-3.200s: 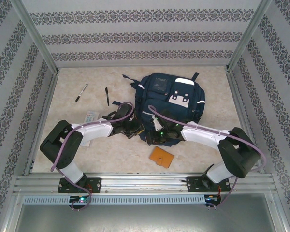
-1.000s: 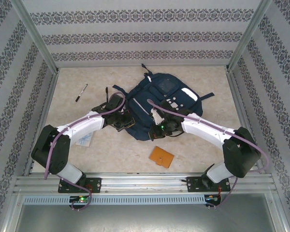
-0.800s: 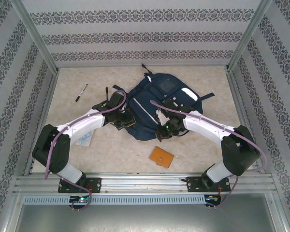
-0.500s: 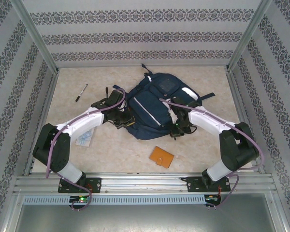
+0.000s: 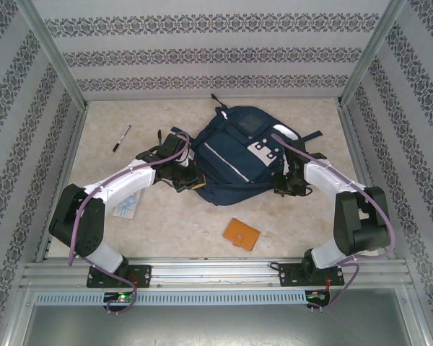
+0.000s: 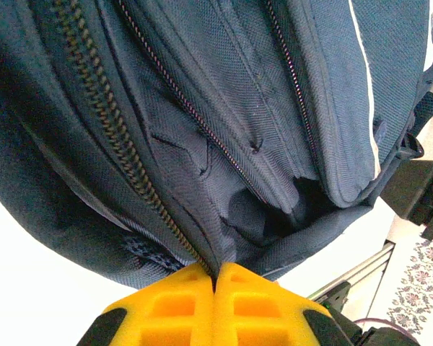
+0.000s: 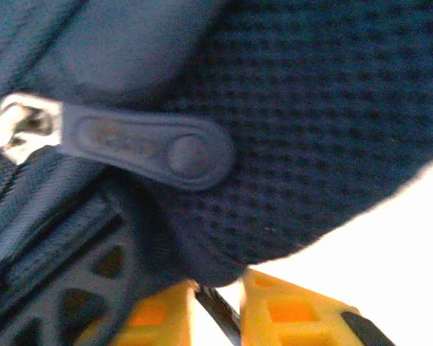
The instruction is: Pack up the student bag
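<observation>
The student bag (image 5: 234, 155), navy with white stripes and pale pocket patches, lies flat mid-table. My left gripper (image 5: 190, 180) is at its near left edge. In the left wrist view, that gripper (image 6: 216, 277) is shut on a fold of bag (image 6: 202, 108) fabric beside a zipper (image 6: 115, 137). My right gripper (image 5: 283, 184) sits at the bag's right side. Its yellow fingers (image 7: 292, 313) stand slightly apart under the mesh fabric (image 7: 310, 108), and a thin dark strap (image 7: 218, 310) runs loosely through the gap. A rubber zipper pull (image 7: 144, 148) lies just above.
An orange wallet (image 5: 242, 233) lies on the table in front of the bag. Two pens (image 5: 121, 138) (image 5: 159, 137) lie at the back left. A pale flat item (image 5: 125, 207) sits beside the left arm. Metal posts and patterned walls close in the table.
The right gripper has slid from the bag's near middle to its right side and its jaws have parted. The bag has shifted and flattened. The left gripper stays clamped.
</observation>
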### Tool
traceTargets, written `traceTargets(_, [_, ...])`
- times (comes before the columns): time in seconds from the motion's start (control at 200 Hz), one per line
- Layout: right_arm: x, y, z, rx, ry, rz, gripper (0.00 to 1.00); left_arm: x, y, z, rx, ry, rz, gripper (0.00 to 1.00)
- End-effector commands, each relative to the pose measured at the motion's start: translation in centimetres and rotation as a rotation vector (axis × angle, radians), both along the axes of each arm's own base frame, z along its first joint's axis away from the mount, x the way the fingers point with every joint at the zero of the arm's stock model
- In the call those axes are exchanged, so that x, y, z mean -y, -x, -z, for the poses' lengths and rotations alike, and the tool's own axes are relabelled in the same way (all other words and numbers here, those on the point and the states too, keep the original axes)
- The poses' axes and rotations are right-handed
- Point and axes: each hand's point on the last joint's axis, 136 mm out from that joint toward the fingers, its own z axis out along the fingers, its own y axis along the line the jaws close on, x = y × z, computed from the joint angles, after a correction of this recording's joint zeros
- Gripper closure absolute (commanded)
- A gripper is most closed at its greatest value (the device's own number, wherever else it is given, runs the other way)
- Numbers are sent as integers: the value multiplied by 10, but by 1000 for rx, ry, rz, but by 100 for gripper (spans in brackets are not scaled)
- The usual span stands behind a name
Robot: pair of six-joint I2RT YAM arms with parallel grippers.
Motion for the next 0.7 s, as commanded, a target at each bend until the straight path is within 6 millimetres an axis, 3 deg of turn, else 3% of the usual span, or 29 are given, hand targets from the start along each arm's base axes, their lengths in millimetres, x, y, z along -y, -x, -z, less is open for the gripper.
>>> traceTargets(0.0, [29,-2,-14,57,99,57,67,5,6,-22,84,17,44,76])
traceTargets(0.04, [32,-1,-25,83,114,63,60,13,11,-32,111,30,73,65])
traceTargets(0.13, [39,-1,-51,165,144,66,50,29,31,-50,148,61,154,62])
traceTargets(0.23, [55,-4,-82,297,206,124,40,41,63,-50,121,65,226,58])
traceTargets(0.255, [60,-6,-90,337,223,153,30,44,72,-50,113,67,250,58])
traceTargets(0.27, [62,-7,-94,359,232,166,8,45,76,-49,107,66,262,57])
traceTargets(0.28, [64,-7,-97,374,236,181,3,45,79,-50,106,65,270,57])
traceTargets(0.385, [72,-13,-117,532,237,244,2,48,100,-60,147,42,382,56])
traceTargets(0.47, [79,-5,-122,566,235,299,2,38,92,-76,267,-65,475,50])
traceTargets(0.56, [91,5,-120,571,242,404,2,33,67,-89,424,-223,602,30])
traceTargets(0.695, [79,7,-113,505,157,377,2,47,22,-78,499,-388,717,26])
